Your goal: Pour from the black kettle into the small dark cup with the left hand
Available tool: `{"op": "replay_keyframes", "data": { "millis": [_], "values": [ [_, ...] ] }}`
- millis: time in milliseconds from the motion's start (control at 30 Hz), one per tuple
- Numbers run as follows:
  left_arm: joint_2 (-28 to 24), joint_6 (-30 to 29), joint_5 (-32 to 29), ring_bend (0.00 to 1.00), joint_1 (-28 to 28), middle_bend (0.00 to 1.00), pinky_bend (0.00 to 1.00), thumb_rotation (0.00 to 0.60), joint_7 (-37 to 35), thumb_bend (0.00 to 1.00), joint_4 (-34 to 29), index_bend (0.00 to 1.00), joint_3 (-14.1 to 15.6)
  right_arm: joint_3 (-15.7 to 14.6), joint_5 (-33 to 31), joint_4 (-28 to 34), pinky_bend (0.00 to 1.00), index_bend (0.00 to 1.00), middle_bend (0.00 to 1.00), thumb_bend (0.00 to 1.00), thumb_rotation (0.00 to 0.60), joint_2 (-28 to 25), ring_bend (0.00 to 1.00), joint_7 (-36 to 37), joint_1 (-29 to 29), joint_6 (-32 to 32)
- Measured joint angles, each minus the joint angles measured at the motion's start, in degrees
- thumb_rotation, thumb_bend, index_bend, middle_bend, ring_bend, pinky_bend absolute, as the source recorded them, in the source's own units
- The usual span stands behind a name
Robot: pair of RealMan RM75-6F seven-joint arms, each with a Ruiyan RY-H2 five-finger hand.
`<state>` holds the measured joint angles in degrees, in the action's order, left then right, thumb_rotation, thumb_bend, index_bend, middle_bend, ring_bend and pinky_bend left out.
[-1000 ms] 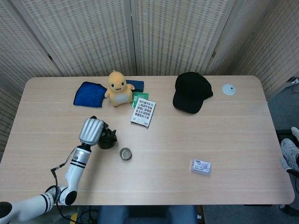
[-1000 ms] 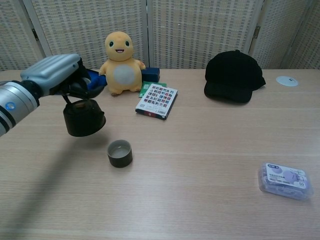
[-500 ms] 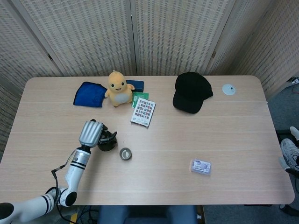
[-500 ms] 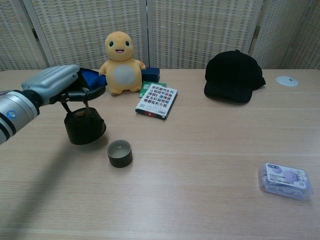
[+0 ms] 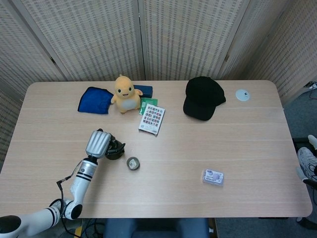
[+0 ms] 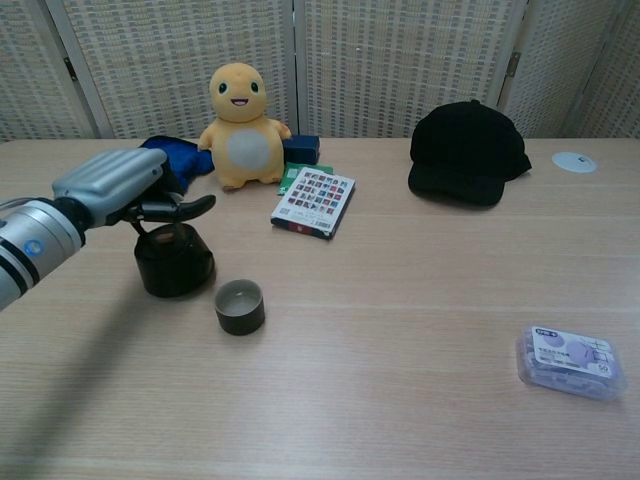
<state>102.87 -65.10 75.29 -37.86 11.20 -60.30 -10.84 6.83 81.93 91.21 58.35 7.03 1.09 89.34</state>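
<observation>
The black kettle [image 6: 175,262] is still tilted in my left hand, just being set down on the table, left of the small dark cup [image 6: 240,306], with a small gap between them. My left hand [image 6: 115,190] is right above the kettle and holds its thin bail handle, one finger stretched out to the right. In the head view the left hand [image 5: 97,144] covers part of the kettle [image 5: 115,150], and the cup [image 5: 132,163] sits just right of it, looking empty. My right hand shows in neither view.
Behind the kettle lie a blue cloth [image 6: 170,157], a yellow plush toy [image 6: 240,125] and a card pack [image 6: 314,202]. A black cap [image 6: 468,152] and a white disc [image 6: 574,161] are at the back right. A small plastic box [image 6: 568,361] lies at the front right.
The left hand is lowering the kettle from the air onto the table beside the cup. The cup has not moved.
</observation>
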Motion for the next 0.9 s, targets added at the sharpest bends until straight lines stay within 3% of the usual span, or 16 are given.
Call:
{"op": "replay_keyframes", "data": {
  "millis": [267, 467, 767, 900],
  "values": [
    [0.6, 0.6, 0.1, 0.87, 0.0, 1.0, 0.48, 0.12, 0.1, 0.27, 1.0, 0.92, 0.4, 0.0, -0.1, 0.1, 0.17, 0.1, 0.2, 0.24, 0.6, -0.1, 0.14, -0.1, 0.0, -0.1],
    [0.7, 0.9, 0.0, 0.78, 0.0, 0.92, 0.48, 0.104, 0.3, 0.25, 0.8, 0.84, 0.4, 0.0, -0.1, 0.2, 0.17, 0.1, 0.2, 0.24, 0.6, -0.1, 0.14, -0.1, 0.2, 0.2],
    [-0.1, 0.9, 0.1, 0.56, 0.2, 0.62, 0.48, 0.08, 0.3, 0.17, -0.5, 0.65, 0.4, 0.0, -0.1, 0.4, 0.17, 0.11, 0.2, 0.24, 0.6, -0.1, 0.14, 0.1, 0.6, 0.8],
    [-0.7, 1.0, 0.1, 0.33, 0.3, 0.41, 0.32, 0.062, 0.0, 0.17, -1.7, 0.53, 0.4, -0.1, -0.1, 0.4, 0.17, 0.11, 0.2, 0.24, 0.6, -0.1, 0.14, 0.1, 0.8, 1.1]
  ]
}}
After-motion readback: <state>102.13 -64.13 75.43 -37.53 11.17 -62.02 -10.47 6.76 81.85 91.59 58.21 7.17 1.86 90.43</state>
